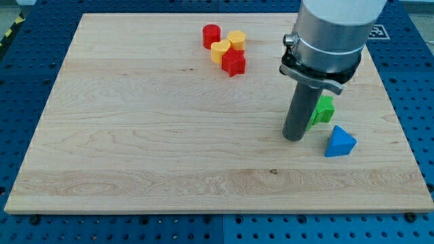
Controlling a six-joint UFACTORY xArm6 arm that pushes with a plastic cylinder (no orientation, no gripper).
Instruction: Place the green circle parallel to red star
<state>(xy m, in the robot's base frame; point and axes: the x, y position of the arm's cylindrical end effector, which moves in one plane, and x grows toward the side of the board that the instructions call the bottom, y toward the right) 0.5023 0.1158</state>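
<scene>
- The green block [325, 109] lies toward the view's right on the board, partly hidden behind the rod; its shape cannot be made out fully, though the visible part looks blocky with flat facets.
- The red star [233, 63] lies near the view's top, well apart from the green block, matte and notched at its edges.
- Touching the star: a yellow heart [220, 49] and a yellow hexagon [237, 38]; a red cylinder [211, 35] sits just beside them.
- A blue triangle [339, 142] lies just below the green block.
- Count: two red, two yellow, one green, one blue, six blocks in all.
- The board [135, 135] is pale wood with fine grain, on a blue perforated base [27, 230].
- The arm hangs upright from the view's top right, a grey metal housing above a straight dark rod.
- My tip [293, 139] rests on the board just left of the green block, carrying nothing; whether they touch cannot be told.
</scene>
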